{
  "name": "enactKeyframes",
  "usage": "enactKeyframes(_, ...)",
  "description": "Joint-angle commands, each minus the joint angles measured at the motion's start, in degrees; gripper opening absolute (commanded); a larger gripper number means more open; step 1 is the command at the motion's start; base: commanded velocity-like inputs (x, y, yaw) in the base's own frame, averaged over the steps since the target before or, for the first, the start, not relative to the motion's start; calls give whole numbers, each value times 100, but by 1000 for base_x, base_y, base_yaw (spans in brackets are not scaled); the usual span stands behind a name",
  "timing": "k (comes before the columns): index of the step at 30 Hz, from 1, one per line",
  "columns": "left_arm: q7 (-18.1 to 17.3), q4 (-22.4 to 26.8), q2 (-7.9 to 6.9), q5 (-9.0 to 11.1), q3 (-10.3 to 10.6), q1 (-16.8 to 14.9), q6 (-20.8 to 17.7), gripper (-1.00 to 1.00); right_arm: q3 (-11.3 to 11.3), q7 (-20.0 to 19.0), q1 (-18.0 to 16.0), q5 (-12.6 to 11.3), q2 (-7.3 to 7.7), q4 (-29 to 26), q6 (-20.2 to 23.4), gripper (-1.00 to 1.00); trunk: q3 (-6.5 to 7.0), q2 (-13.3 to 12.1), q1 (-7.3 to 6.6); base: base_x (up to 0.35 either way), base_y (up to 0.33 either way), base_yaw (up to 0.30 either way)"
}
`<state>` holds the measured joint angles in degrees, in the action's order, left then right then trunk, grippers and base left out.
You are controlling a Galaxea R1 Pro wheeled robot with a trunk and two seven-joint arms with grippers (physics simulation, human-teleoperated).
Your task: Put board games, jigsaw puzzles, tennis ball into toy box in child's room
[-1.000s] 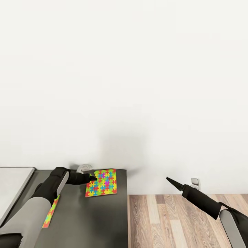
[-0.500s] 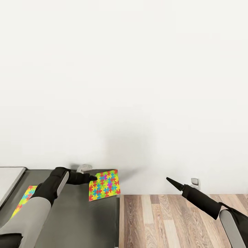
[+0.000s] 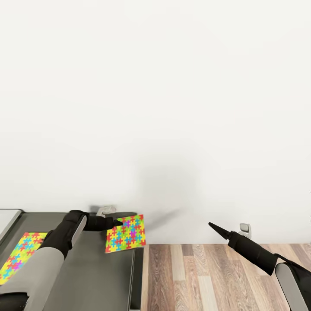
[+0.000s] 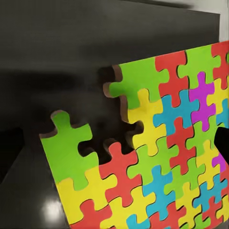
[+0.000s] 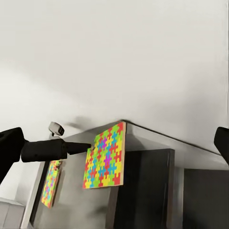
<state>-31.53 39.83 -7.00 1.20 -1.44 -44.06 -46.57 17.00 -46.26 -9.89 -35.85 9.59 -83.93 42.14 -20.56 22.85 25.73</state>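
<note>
Here, 1 puzzle (image 3: 126, 233) pinched at its edge by the left tool (image 3: 115, 223) and held clear of the dark bench (image 3: 93, 276), tilted, likely so as to travel free toward the toy box. Gripped by a corner only, so prone to swing or slip. A 2nd puzzle (image 3: 18, 261) lying flat on the bench beside the left arm, waiting its turn. Right tool (image 3: 212, 226) poised over the wood floor (image 3: 207, 276), carrying nothing, fingers open wide. Grey surface (image 3: 7, 220) just past the bench's far-left corner.

Home room: white wall (image 3: 172, 86), wood-plank floor (image 3: 203, 276), jigsaw puzzles (image 3: 125, 233).
</note>
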Motion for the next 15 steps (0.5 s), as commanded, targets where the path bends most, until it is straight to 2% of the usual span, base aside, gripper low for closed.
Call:
enactKeyframes(1, -8, -105, 6, 110, -15, 3, -69, 100, 5, -6, -4, -19, 2, -1, 33, 100, -11, 7, 5, 0, -99, 0)
enactKeyframes(7, -11, -107, 6, 109, -18, 3, -63, 100, 5, -6, -4, -18, 2, -1, 32, 100, -11, 7, 5, 0, -103, 0)
enactKeyframes(15, -11, -107, 1, 103, -19, 6, -62, 100, 5, -6, -4, -8, 0, -1, 31, 100, -11, 7, 5, 0, -17, 0)
